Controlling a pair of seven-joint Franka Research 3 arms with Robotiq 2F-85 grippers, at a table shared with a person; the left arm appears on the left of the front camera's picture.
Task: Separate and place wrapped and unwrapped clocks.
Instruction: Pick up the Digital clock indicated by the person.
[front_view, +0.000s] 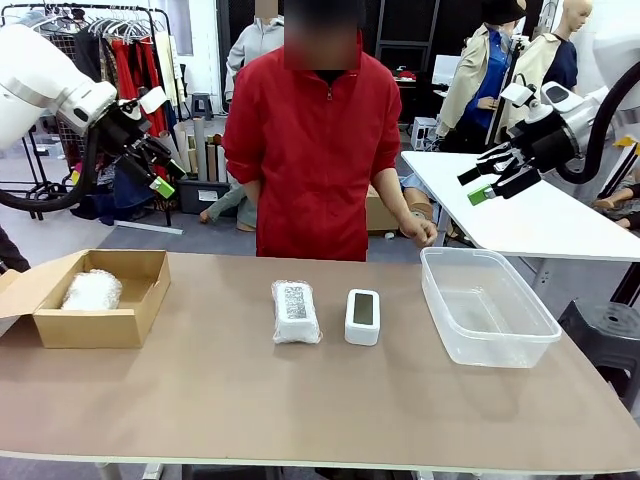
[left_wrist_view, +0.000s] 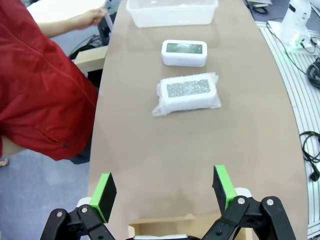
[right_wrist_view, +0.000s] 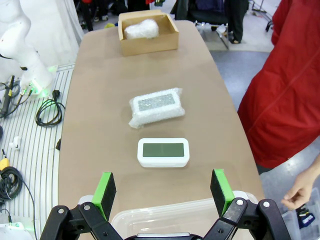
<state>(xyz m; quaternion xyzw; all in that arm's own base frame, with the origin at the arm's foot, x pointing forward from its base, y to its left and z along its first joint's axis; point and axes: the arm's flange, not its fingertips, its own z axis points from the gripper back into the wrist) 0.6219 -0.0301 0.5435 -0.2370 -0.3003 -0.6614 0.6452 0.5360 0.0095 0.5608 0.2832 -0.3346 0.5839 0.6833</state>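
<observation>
A brown worktop (front_view: 300, 400) is filling the front of a room full of clothes racks, and a person in red is standing at its far side. The left jaws and the right jaws are hanging high over the two ends of the worktop, spread wide and holding nothing. One wrapped clock (front_view: 296, 311) is lying in the middle, with the bare clock (front_view: 362, 316) just beside it, not touching. Another bundle (front_view: 92, 290) is sitting in the box (front_view: 60, 325) on the left, and the tub (front_view: 432, 290) on the right is holding nothing. The bubble wrap is looking soft and slippy, so squeezing jaws could be sliding off it. The two clocks are lying so close that jaws coming down for one could be bumping the other. The person's hand (front_view: 420, 230) is staying near the tub and could be getting in the way. The wrap is hiding what is inside the bundle, and the print under the middle wrap is too blurry to read.
</observation>
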